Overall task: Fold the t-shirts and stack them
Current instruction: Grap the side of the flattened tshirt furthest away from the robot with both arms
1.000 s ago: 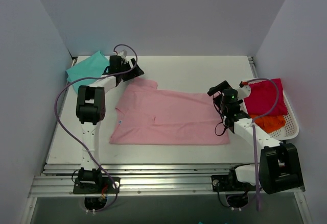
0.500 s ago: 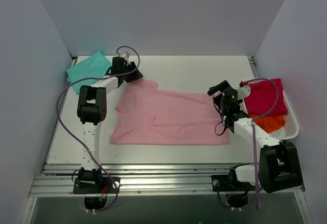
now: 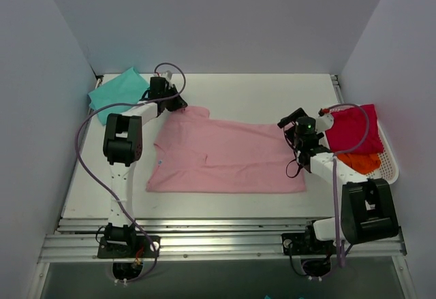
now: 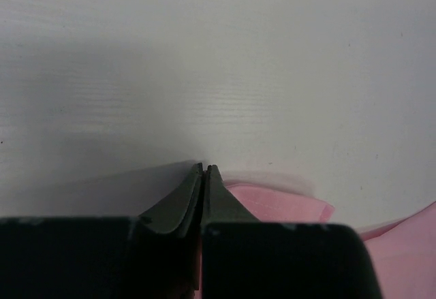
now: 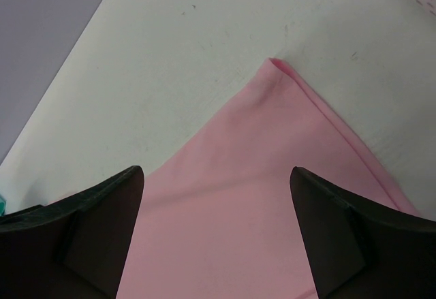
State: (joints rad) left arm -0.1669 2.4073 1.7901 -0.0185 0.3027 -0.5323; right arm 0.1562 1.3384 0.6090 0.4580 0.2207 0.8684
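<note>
Table (image 3: 272, 95): white, flat, few faint scuffs. Walls (image 3: 218, 20): pale grey, closing in left, far and right sides.
Pink shirt (image 3: 225, 157): spread flat mid-table, long side running left to right.
Teal shirt (image 3: 114, 92): lying at far left corner of table.
Basket (image 3: 390, 171): white, at right edge; red cloth (image 3: 351, 129) and orange cloth (image 3: 360, 163) inside.
My left pincer (image 4: 204, 167): tips pressed together at pink shirt's far left corner; cannot tell if cloth is pinched.
My right pincer (image 5: 214, 176): spread wide over pink shirt's far right corner.
</note>
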